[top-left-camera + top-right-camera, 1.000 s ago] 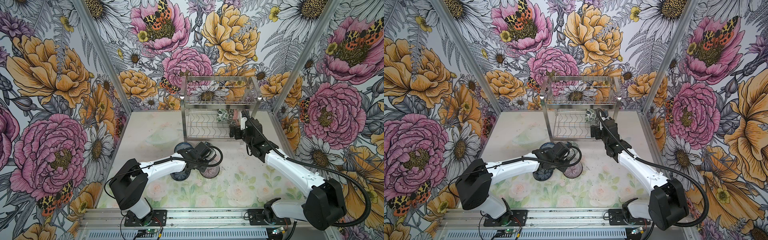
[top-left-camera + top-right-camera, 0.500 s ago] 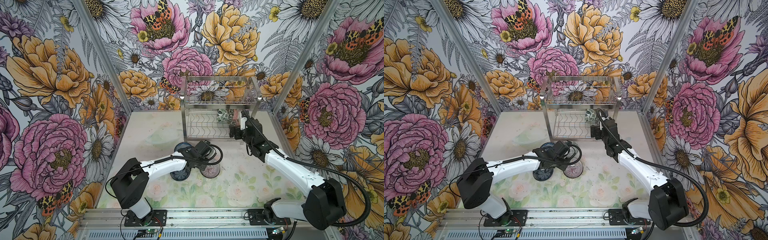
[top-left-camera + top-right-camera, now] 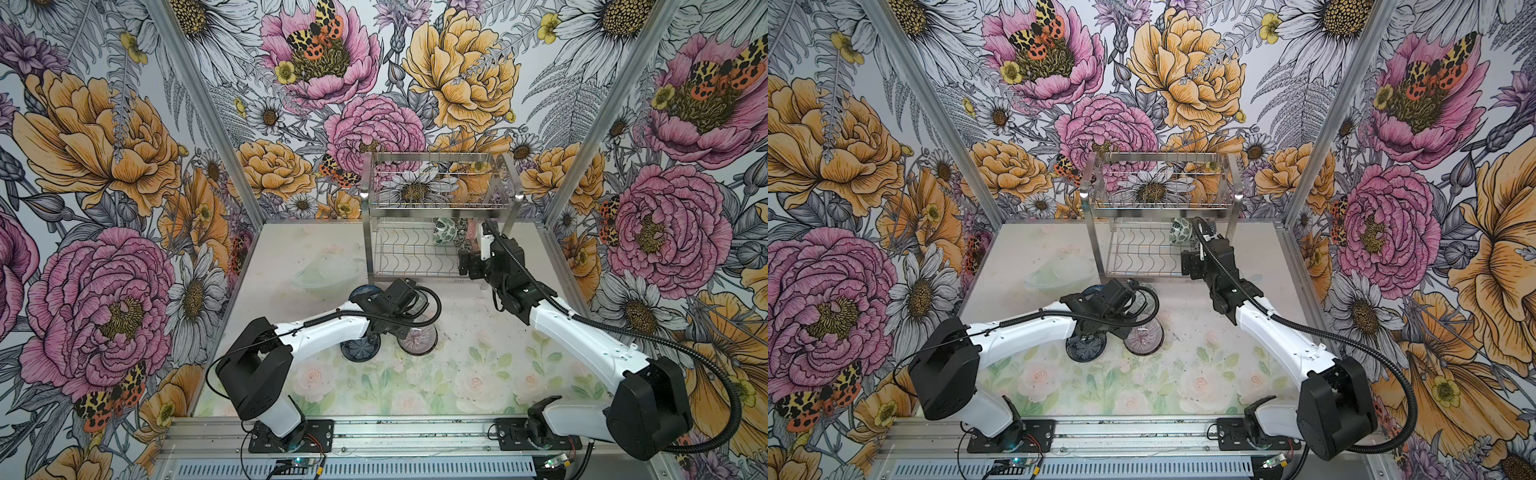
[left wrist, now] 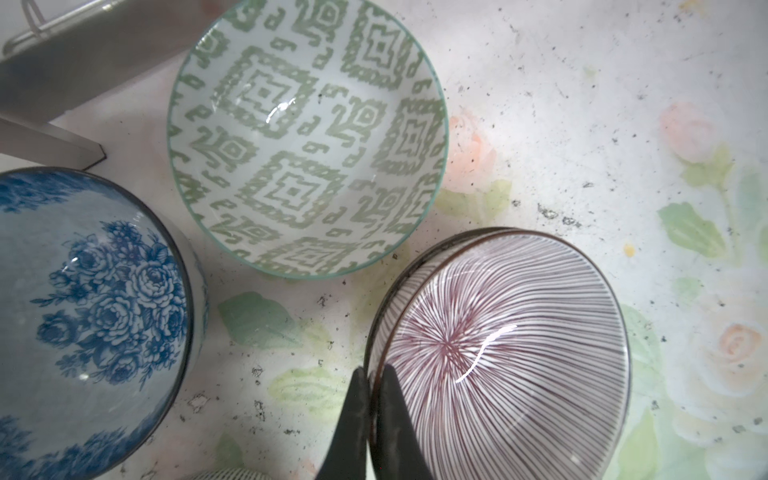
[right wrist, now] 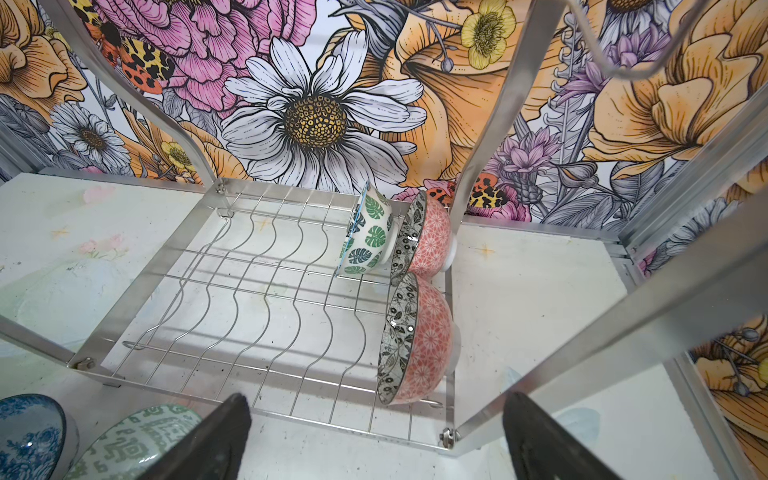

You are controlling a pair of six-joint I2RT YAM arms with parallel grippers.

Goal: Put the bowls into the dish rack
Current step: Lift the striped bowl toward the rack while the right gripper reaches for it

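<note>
On the worktop (image 3: 478, 374) the left jaws grip the rim of a striped bowl (image 4: 498, 353); a blue bowl (image 4: 83, 311) and green bowl (image 4: 307, 137) sit near. Farther back the right jaws gape empty before the rack (image 3: 367, 241), its lower shelf holding three bowls (image 5: 370, 237) on edge.

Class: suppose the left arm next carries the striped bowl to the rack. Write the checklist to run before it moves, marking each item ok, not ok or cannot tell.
1. Left gripper shut on the pink striped bowl at its rim: ok.
2. That bowl apart from the green patterned bowl and blue floral bowl: ok.
3. Free slots in the dish rack lower tier: ok, left of three racked bowls.
4. Right gripper clear of the rack's front: not ok, it hangs open at the front corner beside the racked bowls.
5. Only one bowl gripped: cannot tell.
</note>
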